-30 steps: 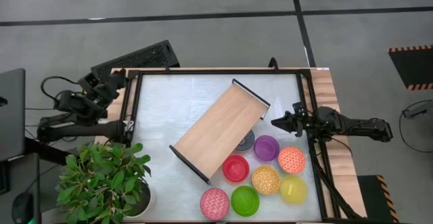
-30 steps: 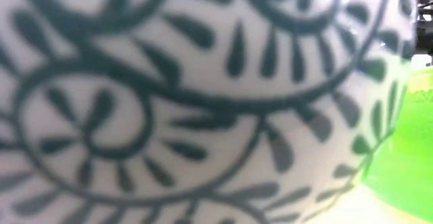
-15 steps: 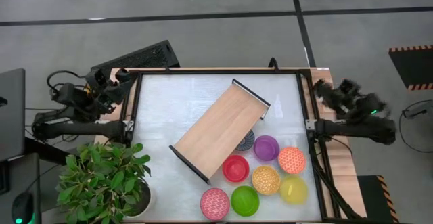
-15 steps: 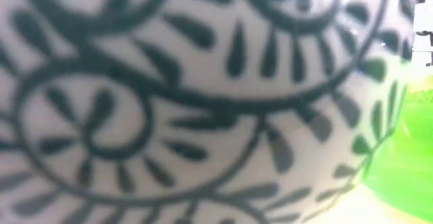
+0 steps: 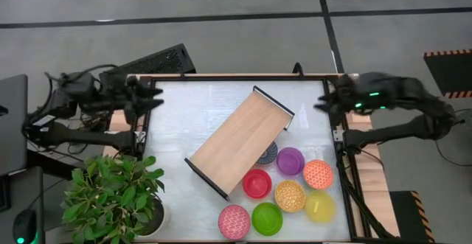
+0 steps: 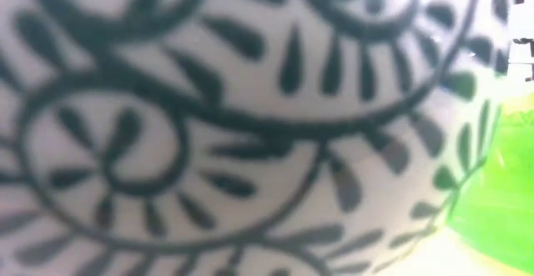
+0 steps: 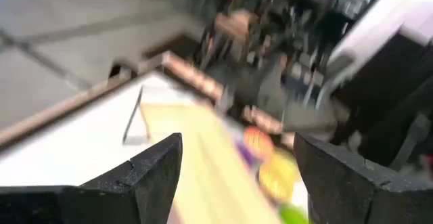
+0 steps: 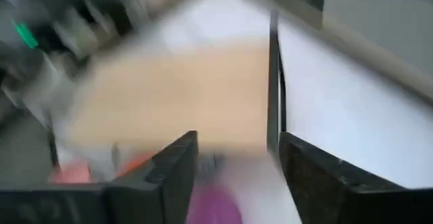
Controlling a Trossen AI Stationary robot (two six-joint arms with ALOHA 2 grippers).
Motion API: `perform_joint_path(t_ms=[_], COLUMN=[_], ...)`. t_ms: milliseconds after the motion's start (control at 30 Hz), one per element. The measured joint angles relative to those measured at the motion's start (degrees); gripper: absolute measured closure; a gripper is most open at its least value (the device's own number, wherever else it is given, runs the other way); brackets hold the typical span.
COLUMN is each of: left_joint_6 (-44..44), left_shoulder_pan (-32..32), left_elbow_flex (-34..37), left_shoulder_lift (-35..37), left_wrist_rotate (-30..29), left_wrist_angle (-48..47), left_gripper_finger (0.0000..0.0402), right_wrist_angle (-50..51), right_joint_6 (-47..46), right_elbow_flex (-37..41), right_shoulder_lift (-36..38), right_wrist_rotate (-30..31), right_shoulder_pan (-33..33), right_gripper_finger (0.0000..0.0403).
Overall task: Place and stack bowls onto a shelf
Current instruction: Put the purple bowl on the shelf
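Observation:
The shelf (image 5: 240,142), a light-wood board with black end frames, lies slantwise in the middle of the white table; it also shows in both wrist views (image 7: 203,156) (image 8: 183,95). Near its right long edge sit the bowls: blue-grey (image 5: 268,153) partly under the board, purple (image 5: 290,160), orange (image 5: 318,174), red (image 5: 257,183), yellow-orange (image 5: 290,195), yellow (image 5: 320,206), green (image 5: 267,218) and pink (image 5: 234,221). My left gripper (image 5: 151,99) (image 7: 237,170) hangs open over the table's left edge. My right gripper (image 5: 324,102) (image 8: 237,176) hangs open over the right edge. Both hold nothing.
A potted plant (image 5: 114,196) stands at the near left corner; its patterned pot (image 6: 234,117) fills the low view, with the green bowl (image 6: 501,201) beside it. A black box lies beyond the far left corner. The table's far corners are bare white.
My right arm has risen. My right gripper has left its place beside the shelf's far right end, swung back toward the table's right edge and tipped up. My left arm has unfolded, and its gripper has come over the table's left edge. The shelf and bowls have stayed put.

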State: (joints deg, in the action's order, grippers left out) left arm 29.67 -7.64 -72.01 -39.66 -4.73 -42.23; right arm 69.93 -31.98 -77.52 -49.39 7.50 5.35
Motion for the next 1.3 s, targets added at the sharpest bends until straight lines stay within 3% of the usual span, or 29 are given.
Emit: perform_joint_path(t_ms=[100,233,600,767,1167,1300], left_joint_6=[1.2,1.44,1.08,0.76,1.36,1.5], left_shoulder_pan=[0.02,0.02,0.02,0.02,0.02,0.02], left_elbow_flex=[-0.21,-0.22,-0.22,-0.22,-0.22,-0.22], left_shoulder_lift=[-1.01,-1.61,-1.61,-1.57,-1.59,-1.57], left_wrist_rotate=[0.41,-0.49,-0.58,-0.64,-0.64,-0.64], left_wrist_angle=[-4.73,-8.02,-8.56,-8.53,-8.48,-8.41], left_gripper_finger=[0.0132,0.0132,0.0132,0.0132,0.0132,0.0132], right_wrist_angle=[8.51,10.82,-7.93,-14.46,-27.77,-29.22], right_joint_6=[-3.79,-7.76,-20.46,-21.74,-18.75,-18.98], right_elbow_flex=[0.5,5.18,27.02,34.17,44.42,45.98], right_shoulder_lift=[-5.94,-11.21,-12.11,-12.71,-12.91,-13.72], right_wrist_rotate=[-3.43,-4.27,-5.9,-3.1,-3.27,-3.16], right_shoulder_pan=[-1.61,-6.02,-17.62,-17.57,-13.11,-12.61], right_gripper_finger=[0.0148,0.0151,0.0153,0.0154,0.0154,0.0182])
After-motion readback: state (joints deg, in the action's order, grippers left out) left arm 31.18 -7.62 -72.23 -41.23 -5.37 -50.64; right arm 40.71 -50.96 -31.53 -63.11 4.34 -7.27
